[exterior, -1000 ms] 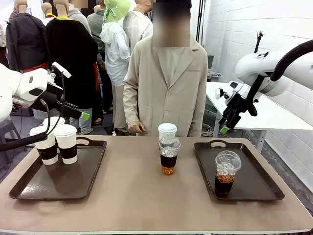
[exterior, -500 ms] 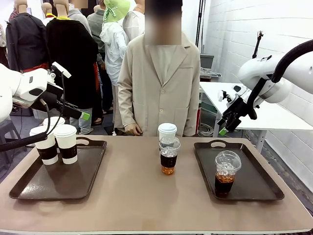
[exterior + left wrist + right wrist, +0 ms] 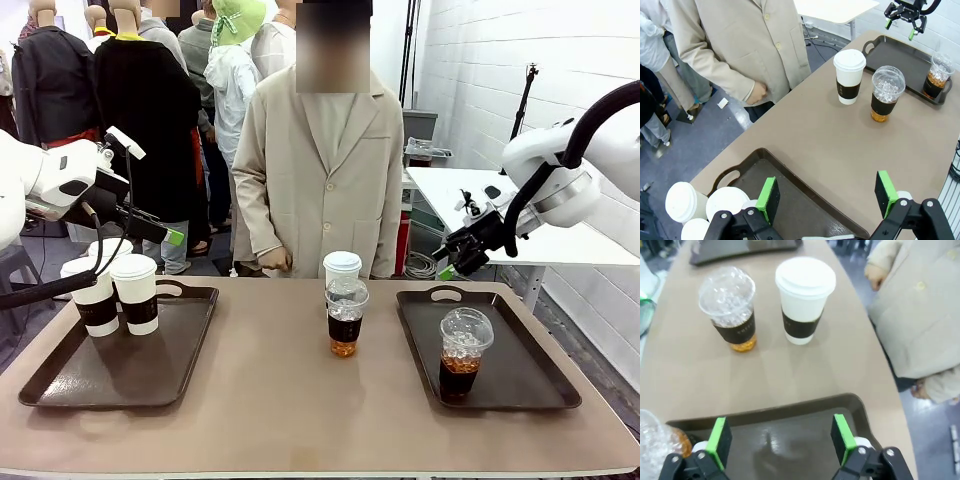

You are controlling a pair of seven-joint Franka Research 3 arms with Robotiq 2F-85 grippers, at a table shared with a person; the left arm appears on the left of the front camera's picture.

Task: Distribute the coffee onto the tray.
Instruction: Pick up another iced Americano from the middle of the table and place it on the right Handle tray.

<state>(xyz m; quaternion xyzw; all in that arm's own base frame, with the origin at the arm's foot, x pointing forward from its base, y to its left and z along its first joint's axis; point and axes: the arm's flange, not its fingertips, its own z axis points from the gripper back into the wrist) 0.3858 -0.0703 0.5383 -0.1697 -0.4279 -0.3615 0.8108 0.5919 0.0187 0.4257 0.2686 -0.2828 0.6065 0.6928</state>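
A: Right tool [image 3: 782,437] hangs spread, empty, above the right tray [image 3: 520,355]. The iced cup [image 3: 346,318] and paper cup [image 3: 342,270] stand close together mid-tabletop [image 3: 270,400].
B: Grabbing one may topple its neighbour. Left tool [image 3: 827,195] gapes too.

Bench [image 3: 270,400]: tan top, rounded corners. Directly on it:
- left tray [image 3: 110,370], dark brown, at the robot's left end
- right tray [image 3: 520,350], same kind, at the right end, well apart from the first
- paper cup [image 3: 342,270], white lid, brown sleeve, on bare bench between the trays
- iced coffee cup [image 3: 346,320], clear dome lid, just beside the paper cup on the robot's side, not touching it
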